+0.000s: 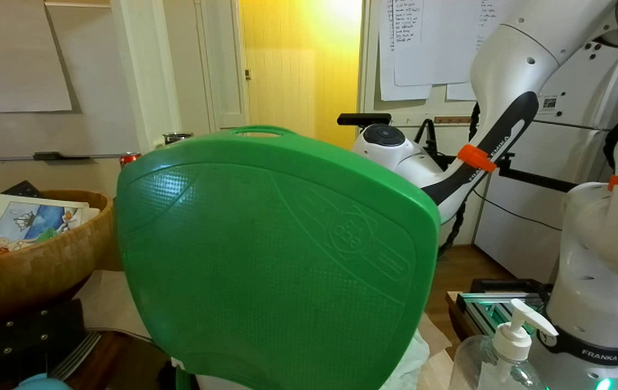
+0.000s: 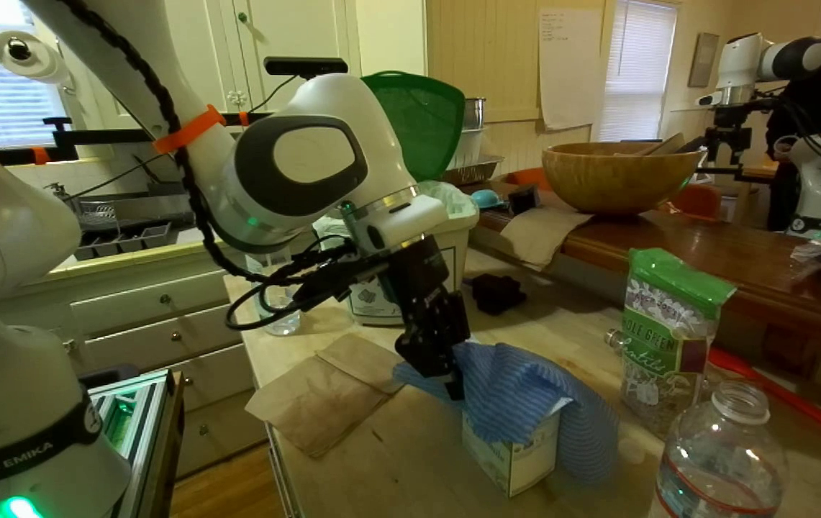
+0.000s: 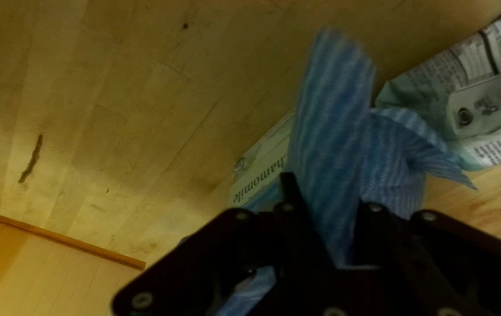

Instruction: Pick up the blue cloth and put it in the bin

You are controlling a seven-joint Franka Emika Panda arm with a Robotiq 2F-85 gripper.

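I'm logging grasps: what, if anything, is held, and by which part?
The hand has a raised fold of the blue cloth between its fingers; whether it is gripped cannot be told.

You have matt cloth (image 2: pixel 507 388), a glossy plastic bin lid (image 1: pixel 276 260), creased paper (image 2: pixel 331 396) at the wooden bench's (image 2: pixel 381 467) edge.

The crumpled blue striped cloth (image 2: pixel 514 385) drapes over the chamomile box (image 2: pixel 518 459), one end hanging beside it; the whitish bin (image 2: pixel 457 246), green lid (image 1: pixel 276 254) raised, stands well apart from the box.
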